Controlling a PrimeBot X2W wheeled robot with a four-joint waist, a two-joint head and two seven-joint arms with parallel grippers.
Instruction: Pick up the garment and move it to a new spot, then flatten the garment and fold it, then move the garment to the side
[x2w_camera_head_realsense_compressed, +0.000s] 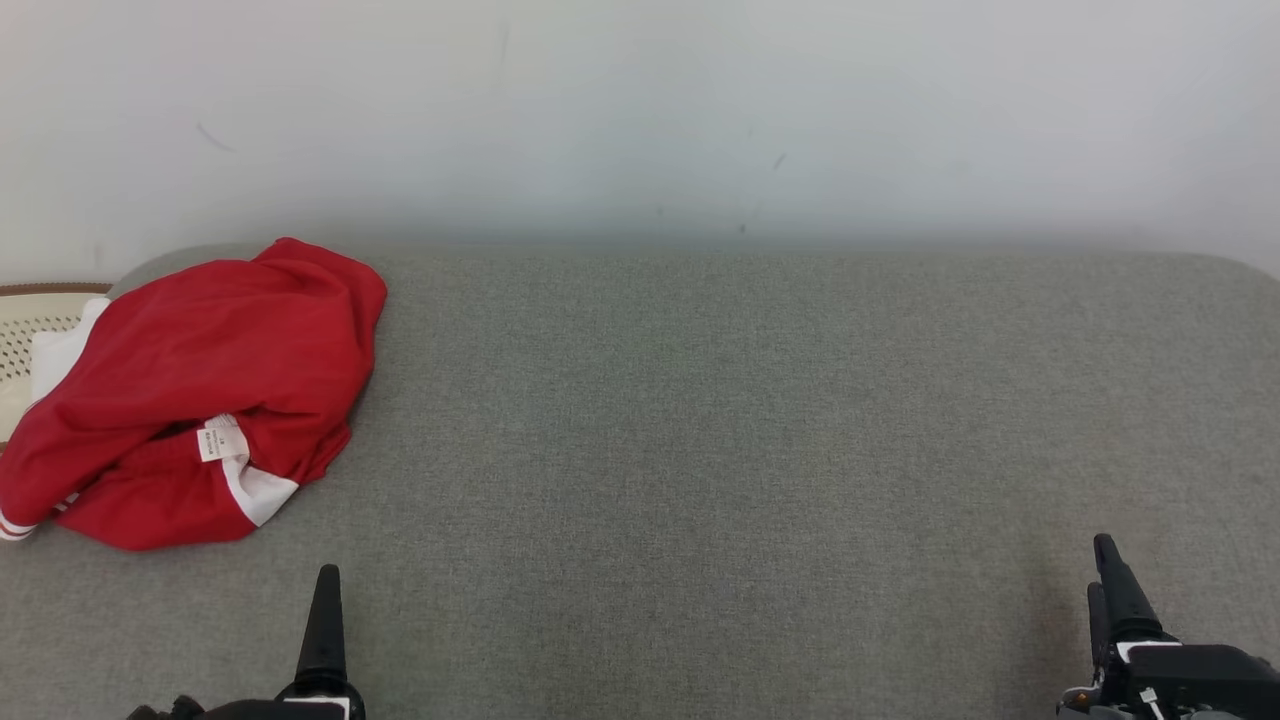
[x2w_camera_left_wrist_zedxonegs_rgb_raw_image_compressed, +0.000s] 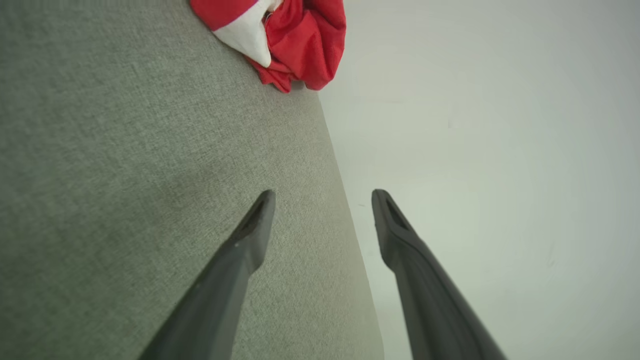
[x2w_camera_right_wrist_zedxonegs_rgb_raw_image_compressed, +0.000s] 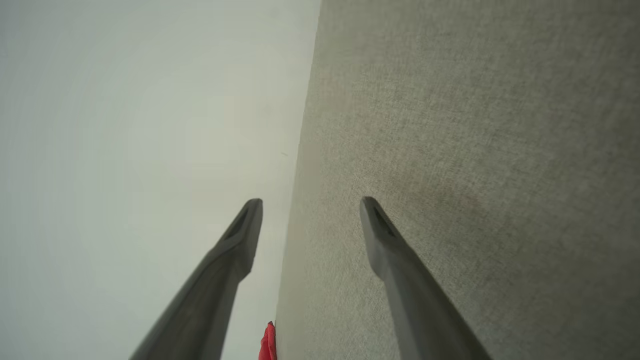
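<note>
Status: task not begun. The garment (x2w_camera_head_realsense_compressed: 200, 390) (red, white trim, label showing) lies crumpled at the far left corner of the grey fabric tabletop (x2w_camera_head_realsense_compressed: 700, 450). Its left side is against a woven basket (x2w_camera_head_realsense_compressed: 25, 330) at the edge.

Left gripper (x2w_camera_left_wrist_zedxonegs_rgb_raw_image_compressed: 324, 200): fingers spread wide and holding nothing. It is at the near left, with the garment ahead of it and well apart.

Right gripper (x2w_camera_right_wrist_zedxonegs_rgb_raw_image_compressed: 311, 202): equally wide and holding nothing. It is at the near right, far from the cloth.

Done: nothing yet, judging by the heap. Left: pick up and relocate, flatten, fold, move aside.
</note>
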